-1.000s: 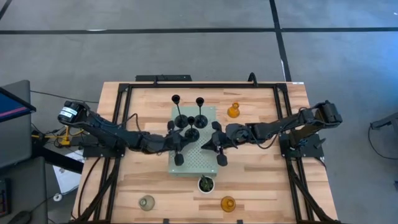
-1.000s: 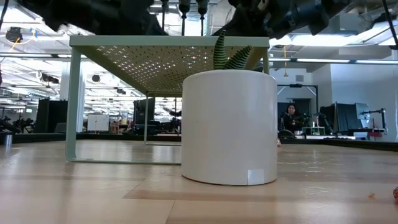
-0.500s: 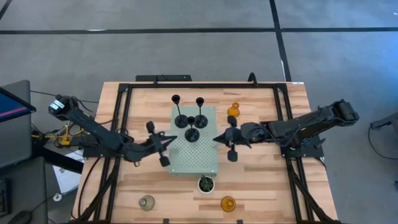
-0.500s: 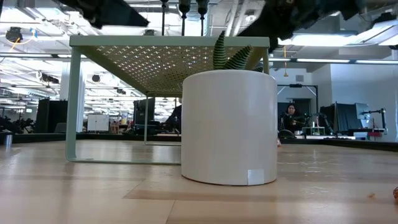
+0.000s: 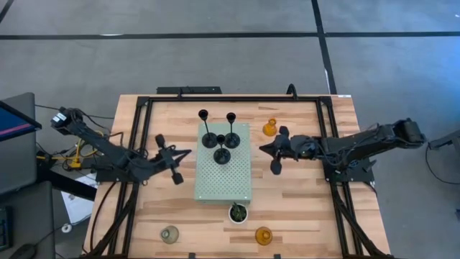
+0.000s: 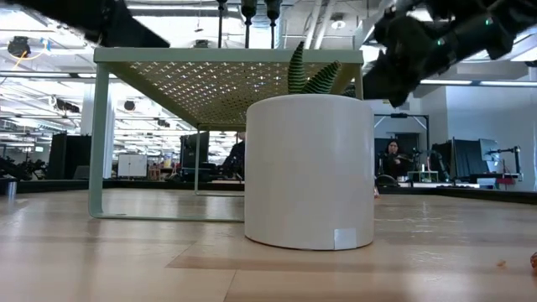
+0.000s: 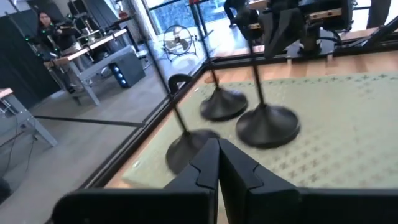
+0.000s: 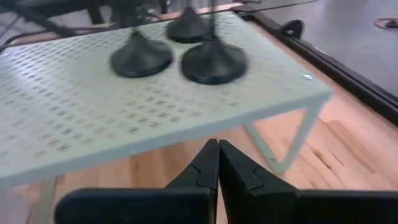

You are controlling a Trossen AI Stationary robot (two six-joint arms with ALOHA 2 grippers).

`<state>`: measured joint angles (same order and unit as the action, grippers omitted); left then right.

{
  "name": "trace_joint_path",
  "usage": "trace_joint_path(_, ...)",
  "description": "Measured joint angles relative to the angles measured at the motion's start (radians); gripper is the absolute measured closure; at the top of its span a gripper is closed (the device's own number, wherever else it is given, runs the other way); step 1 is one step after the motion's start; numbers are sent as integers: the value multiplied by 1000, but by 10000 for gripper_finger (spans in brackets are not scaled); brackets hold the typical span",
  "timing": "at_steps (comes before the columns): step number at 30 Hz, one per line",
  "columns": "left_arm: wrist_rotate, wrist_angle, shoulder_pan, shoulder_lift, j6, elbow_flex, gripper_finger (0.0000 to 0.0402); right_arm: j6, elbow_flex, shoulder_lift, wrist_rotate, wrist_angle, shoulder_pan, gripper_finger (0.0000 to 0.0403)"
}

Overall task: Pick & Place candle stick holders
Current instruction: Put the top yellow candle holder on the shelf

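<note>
Wooden table point(image 5: 302, 201) carries a pale green perforated board point(image 5: 224, 176) at centre, lying between the two grippers. Left gripper point(image 5: 175, 160) hovers just off one side of the board, fingers together, holding nothing. Right gripper point(image 5: 277, 150) hovers off the opposite side, fingers also together and empty. Three black candle stick holders point(image 5: 219, 137) stand on the board's far end, between both grippers. One amber holder point(image 5: 269, 128) sits just beyond the right gripper; another amber holder point(image 5: 264, 235), a clear-grey holder point(image 5: 169, 234) and a small plant point(image 5: 237, 212) sit well apart at the near edge.

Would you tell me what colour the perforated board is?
Pale green; the board shows best in the high view.
</note>
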<state>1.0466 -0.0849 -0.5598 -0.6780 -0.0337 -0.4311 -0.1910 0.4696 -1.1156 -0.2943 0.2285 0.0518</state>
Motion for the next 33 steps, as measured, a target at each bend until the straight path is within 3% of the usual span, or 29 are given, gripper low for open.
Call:
trace_joint_path(13,-3,-3,0,278,-6,192,396,-20,-19,-2,2,12,-20,403)
trace_joint_path(18,-4,-6,0,291,15,216,396,-69,-19,-2,-59,4,-22,403)
trace_joint_path(26,-30,-9,0,285,19,217,396,-368,-19,-2,-128,-221,-48,403)
trace_joint_path(30,-30,-9,0,285,16,217,395,-384,-19,-2,-196,-284,-50,403)
trace_joint_path(33,-30,-9,0,285,16,217,395,-369,-19,-2,-187,-306,-60,403)
